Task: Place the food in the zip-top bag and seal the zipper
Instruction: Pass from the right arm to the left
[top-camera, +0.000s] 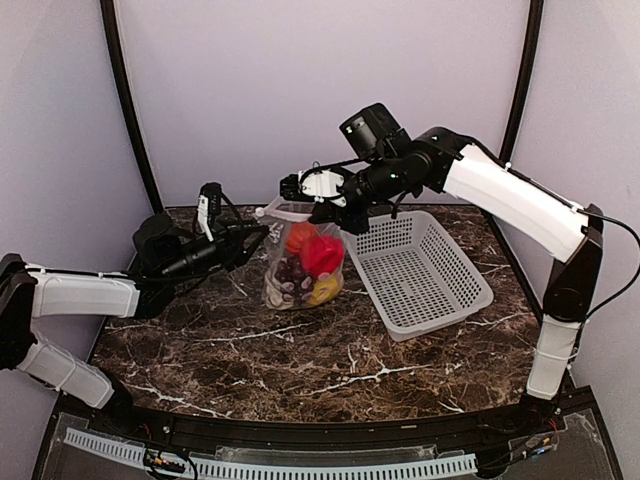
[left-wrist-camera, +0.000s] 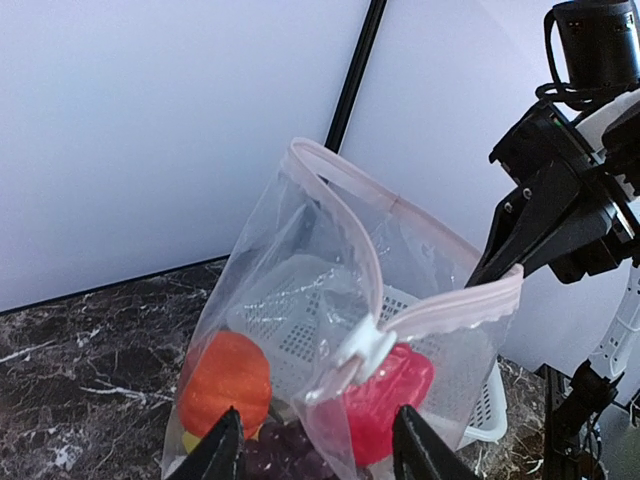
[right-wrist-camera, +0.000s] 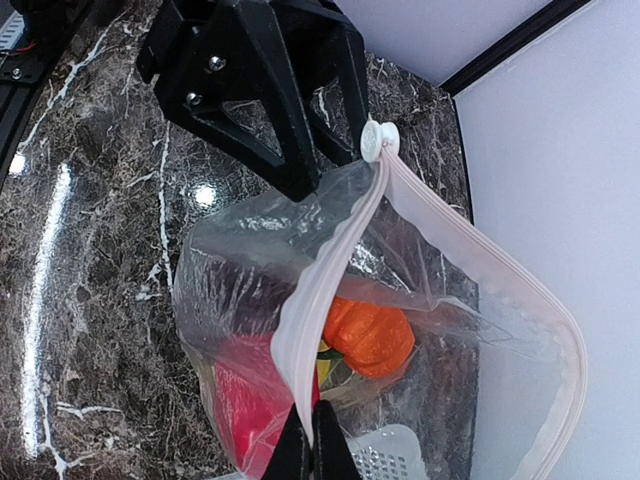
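The right jaws are clenched on the pinkish zipper (right-wrist-camera: 300, 340), holding the zip-top bag (left-wrist-camera: 270, 240) upright just beside the white basket (top-camera: 420, 270) on the table (top-camera: 300, 350). The left jaws stand apart near the bag's white slider (left-wrist-camera: 362, 352), gripping nothing. A tomato (left-wrist-camera: 225, 380), red pepper (left-wrist-camera: 390, 395) and grapes (top-camera: 292, 272) sit inside the bag.

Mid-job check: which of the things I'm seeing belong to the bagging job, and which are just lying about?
In the job: zip-top bag, its zipper, and inside it tomato, red pepper, grapes, yellow piece; left gripper, open by the slider; right gripper, shut on the zipper.

Lying about: white basket, marble table.
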